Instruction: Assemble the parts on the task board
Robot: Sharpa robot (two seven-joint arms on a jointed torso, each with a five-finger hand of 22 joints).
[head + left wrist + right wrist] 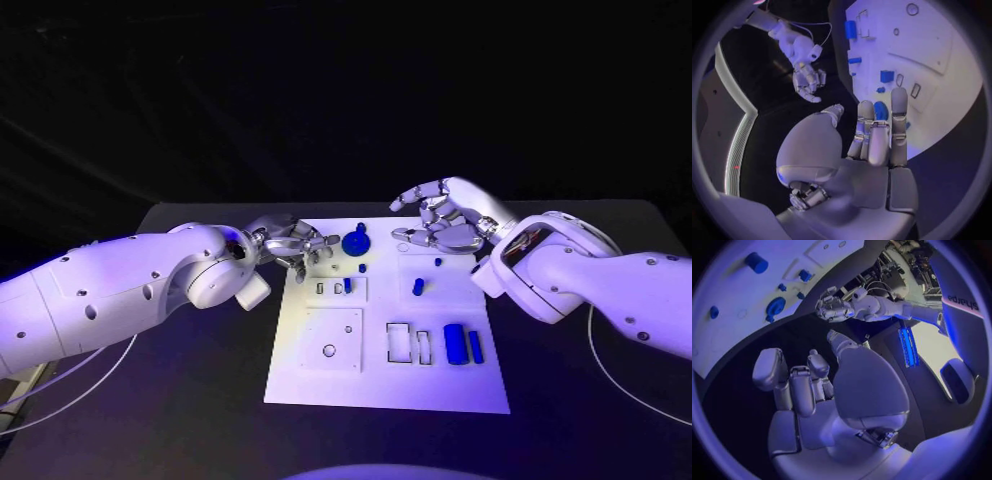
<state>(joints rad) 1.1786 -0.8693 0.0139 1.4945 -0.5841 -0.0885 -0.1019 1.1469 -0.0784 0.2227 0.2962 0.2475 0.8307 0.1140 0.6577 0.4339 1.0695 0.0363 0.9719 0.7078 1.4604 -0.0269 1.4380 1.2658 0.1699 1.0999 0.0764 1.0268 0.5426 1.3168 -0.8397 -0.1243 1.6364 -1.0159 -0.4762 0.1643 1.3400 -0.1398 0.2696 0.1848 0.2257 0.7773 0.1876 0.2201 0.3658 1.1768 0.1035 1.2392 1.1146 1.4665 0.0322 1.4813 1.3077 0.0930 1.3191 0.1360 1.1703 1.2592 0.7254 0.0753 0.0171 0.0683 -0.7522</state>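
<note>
Left hand: the silver many-fingered left hand is hovering spread and empty at the white rectangular task board's far-left corner.
Right hand: the silver right hand is hanging loosely curled, holding nothing, over the far edge.
Advice: it is probably reaching for the round blue knob-like part; it should be closing squarely around it.

Two fat white arms with little dark dots, maybe screws. The left hand and right hand are shiny silver.

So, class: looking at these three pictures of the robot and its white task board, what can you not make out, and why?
- Head view: whether the left hand touches the white task board; too small and crowded to tell.
- Left wrist view: the small blue part beyond the hand is half hidden by its fingers.
- Head view: the shapes of the tiny blue pieces; too small.
- Right wrist view: the board's far portion is cut off by the circle's rim.
</note>
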